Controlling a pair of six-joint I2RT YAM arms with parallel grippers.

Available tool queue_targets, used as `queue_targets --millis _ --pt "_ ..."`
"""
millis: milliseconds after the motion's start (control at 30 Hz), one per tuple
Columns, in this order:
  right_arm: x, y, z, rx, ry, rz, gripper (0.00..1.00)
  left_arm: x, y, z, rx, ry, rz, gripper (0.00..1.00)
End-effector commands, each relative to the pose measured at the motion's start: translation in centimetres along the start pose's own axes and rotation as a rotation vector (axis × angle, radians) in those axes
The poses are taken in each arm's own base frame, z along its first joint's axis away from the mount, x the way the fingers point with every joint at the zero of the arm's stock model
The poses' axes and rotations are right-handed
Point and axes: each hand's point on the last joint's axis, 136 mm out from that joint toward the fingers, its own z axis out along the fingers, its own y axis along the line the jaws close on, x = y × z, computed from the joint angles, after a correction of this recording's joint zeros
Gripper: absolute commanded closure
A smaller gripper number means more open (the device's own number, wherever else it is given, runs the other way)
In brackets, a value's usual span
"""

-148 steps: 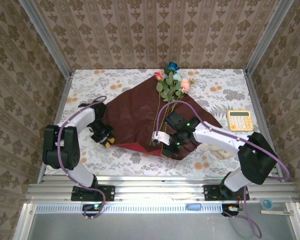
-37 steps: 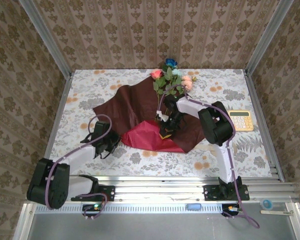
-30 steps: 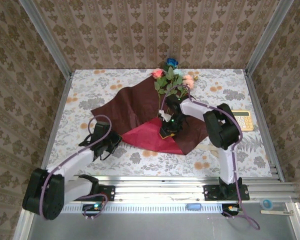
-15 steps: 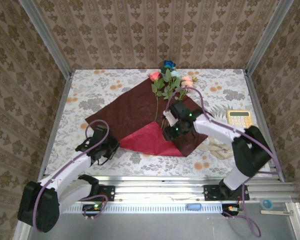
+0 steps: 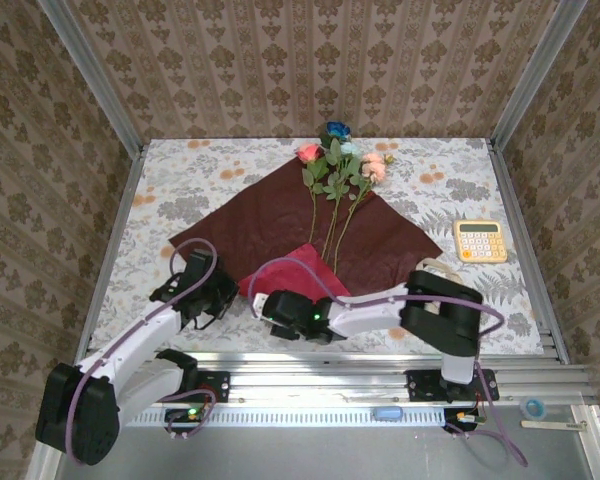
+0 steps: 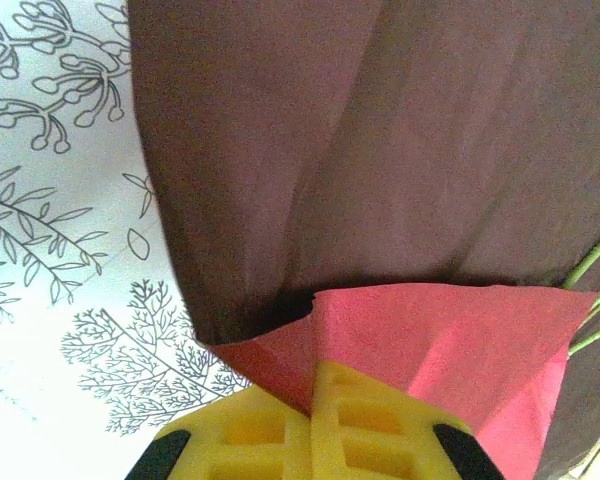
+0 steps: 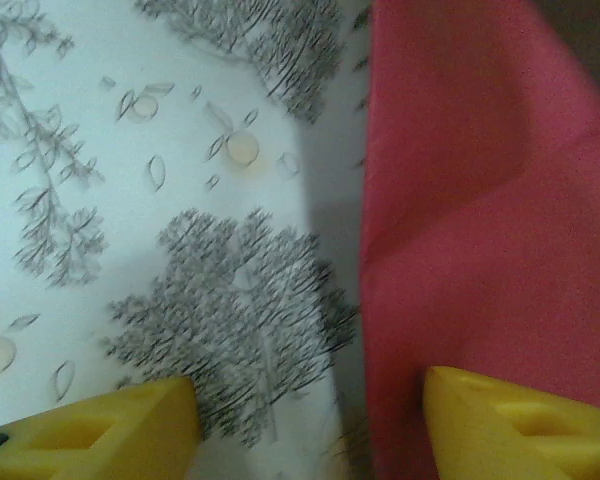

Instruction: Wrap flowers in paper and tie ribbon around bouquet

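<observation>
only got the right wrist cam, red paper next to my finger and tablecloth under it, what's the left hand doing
Observer: The left hand is shut on a folded-up corner of the paper, with the brighter red underside pinched between its fingers.
Operator: ok where are the flowers
Observer: The flowers lie on the paper, heads at its far corner and stems pointing back toward the near edge.
Operator: anything else out there
Observer: A yellow calculator sits on the tablecloth, just beyond the paper's right corner.
</observation>
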Motion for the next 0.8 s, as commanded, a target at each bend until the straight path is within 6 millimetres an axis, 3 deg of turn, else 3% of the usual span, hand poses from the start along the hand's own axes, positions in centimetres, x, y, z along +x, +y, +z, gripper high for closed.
queue_targets --millis 0,167,233,267,333,400,500,767 --pt "0.3 -4.0 2.1 0.237 0.056 -0.048 0.4 0.0 -0.9 -0.8 0.012 0.022 0.01 1.0" --pt "0.8 -3.6 2.6 0.211 0.064 -0.07 0.86 -0.1 -1.3 -1.1 0.03 0.041 0.006 1.0" --pt "0.7 -3.3 2.5 0.183 0.055 -0.065 0.96 -0.1 -1.6 -1.3 0.048 0.052 0.005 1.0" --pt "0.4 -3.2 2.2 0.16 0.038 -0.052 1.0 -0.1 -1.9 -1.5 0.061 0.055 0.007 0.95" --pt "-0.3 -3.1 1.4 0.093 -0.011 0.007 1.0 0.1 -2.2 -1.8 0.085 0.059 0.005 0.64" --pt "-0.9 -3.2 0.5 0.039 -0.056 0.07 1.0 0.5 -2.7 -1.9 0.133 0.071 0.007 0.48" --pt "-1.2 -3.4 -0.2 -0.033 -0.093 0.153 1.0 1.5 -3.2 -1.5 0.196 0.103 -0.011 0.41" --pt "-1.1 -2.8 0.1 -0.118 -0.097 0.191 1.0 3.6 -3.6 0.7 0.225 0.146 -0.027 0.42"
